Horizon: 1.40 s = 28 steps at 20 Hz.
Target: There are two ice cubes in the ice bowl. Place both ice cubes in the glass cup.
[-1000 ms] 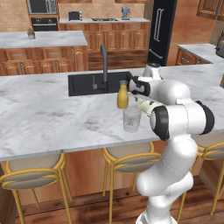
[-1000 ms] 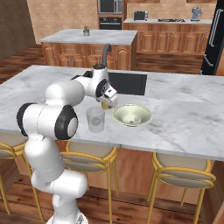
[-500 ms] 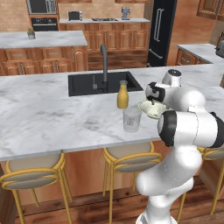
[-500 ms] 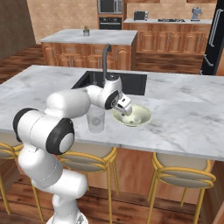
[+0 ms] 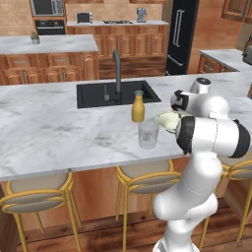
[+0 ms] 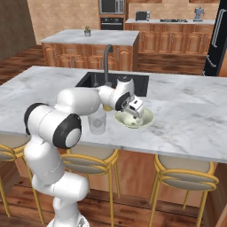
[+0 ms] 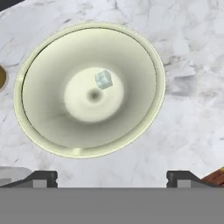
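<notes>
The tool [image 7: 111,176] is hovering open-jawed above the shallow pale yellow-green ice bowl [image 7: 144,52]; 1 small clear ice cube [image 7: 103,80] is sitting inside it, likely slipping if pinched off-centre.

arm [image 6: 77,104]: glossy white rounded links | joints: dark bands | gripper [image 7: 111,177]: dark fingertips, seemingly blocky
</notes>
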### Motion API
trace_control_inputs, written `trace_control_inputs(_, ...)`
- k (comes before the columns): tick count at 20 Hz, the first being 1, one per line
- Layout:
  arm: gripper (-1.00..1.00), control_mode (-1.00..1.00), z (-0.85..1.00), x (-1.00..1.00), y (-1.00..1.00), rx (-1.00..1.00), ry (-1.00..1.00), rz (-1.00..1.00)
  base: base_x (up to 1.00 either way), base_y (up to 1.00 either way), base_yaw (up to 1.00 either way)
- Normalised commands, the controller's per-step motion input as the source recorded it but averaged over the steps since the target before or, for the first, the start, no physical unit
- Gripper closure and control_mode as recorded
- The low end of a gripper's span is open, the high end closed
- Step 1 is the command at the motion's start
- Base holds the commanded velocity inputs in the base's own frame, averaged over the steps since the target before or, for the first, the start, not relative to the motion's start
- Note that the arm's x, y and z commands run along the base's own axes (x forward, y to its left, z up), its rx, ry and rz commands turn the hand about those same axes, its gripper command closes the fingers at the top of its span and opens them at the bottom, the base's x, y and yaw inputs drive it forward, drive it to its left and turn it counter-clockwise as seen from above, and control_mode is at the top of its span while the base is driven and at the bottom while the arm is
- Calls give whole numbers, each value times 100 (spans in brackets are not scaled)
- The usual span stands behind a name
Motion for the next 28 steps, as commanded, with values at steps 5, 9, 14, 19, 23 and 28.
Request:
trace_control_inputs(5,-100,-100,-2,46,-22,-2,1,0,0,0,0)
trace_control_inputs(9,-100,-100,-25,46,-3,-4,6,0,0,0,0)
trace_control_inputs(14,-100,-100,-39,32,-2,-5,11,0,0,0,0)
trace_control_inputs(19,-100,-100,-33,15,-10,0,6,0,0,0,0)
trace_control_inputs(23,-100,-100,-33,17,-18,0,0,0,0,0,0)
trace_control_inputs(28,-100,-100,-30,28,-10,0,0,0,0,0,0)
